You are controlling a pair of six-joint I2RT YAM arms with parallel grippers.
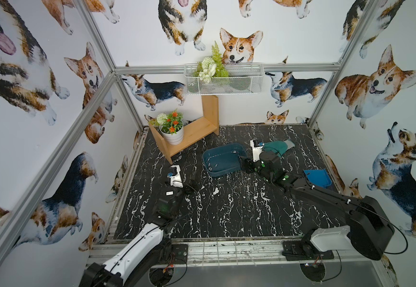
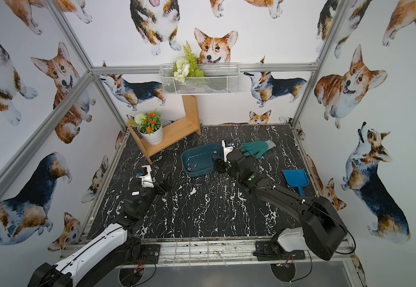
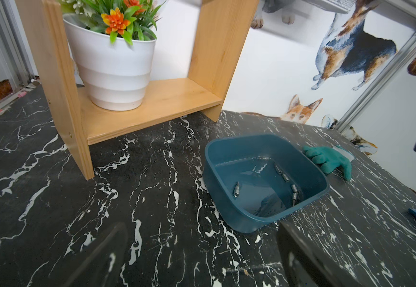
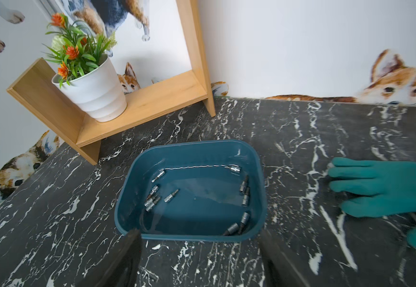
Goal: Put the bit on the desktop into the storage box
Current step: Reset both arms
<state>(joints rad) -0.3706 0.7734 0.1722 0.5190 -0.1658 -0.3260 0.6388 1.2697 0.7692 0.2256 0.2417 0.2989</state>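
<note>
A black marble-patterned tabletop (image 1: 226, 211) fills the floor of a cell papered with corgi pictures. Every place below is given from the storage box (image 4: 197, 154), which sits near the middle of the table.

Behind the box and to its left stands a wooden shelf (image 1: 194, 131) holding a white flower pot (image 1: 172, 135).

The right arm reaches in from the front, and the right gripper (image 4: 199, 233) hovers at the box's near rim. Its two dark fingers are spread wide with nothing between them. The left gripper (image 3: 202, 225) waits in front of the box and to its left, apart from it, also spread wide and empty.

The box is a shallow dark teal tub with rounded corners and a flared rim, sitting flat and upright.

A green glove (image 4: 385, 188) lies just beside the box on its right, palm down. A bright blue scoop (image 2: 296, 177) lies further right and nearer the front.

Smallest are the bits (image 4: 171, 198), all seen inside the box: a cluster along its left wall, a line along its right wall, a few near the corners.

The task looks close to done. No bit can be picked out on the table outside the box, though the white veining and the arms could hide one. What seems left is for the right arm to pull clear.

Each bit is a short silvery metal piece, thick at one end and narrowing to a dark tip, lying on its side.
</note>
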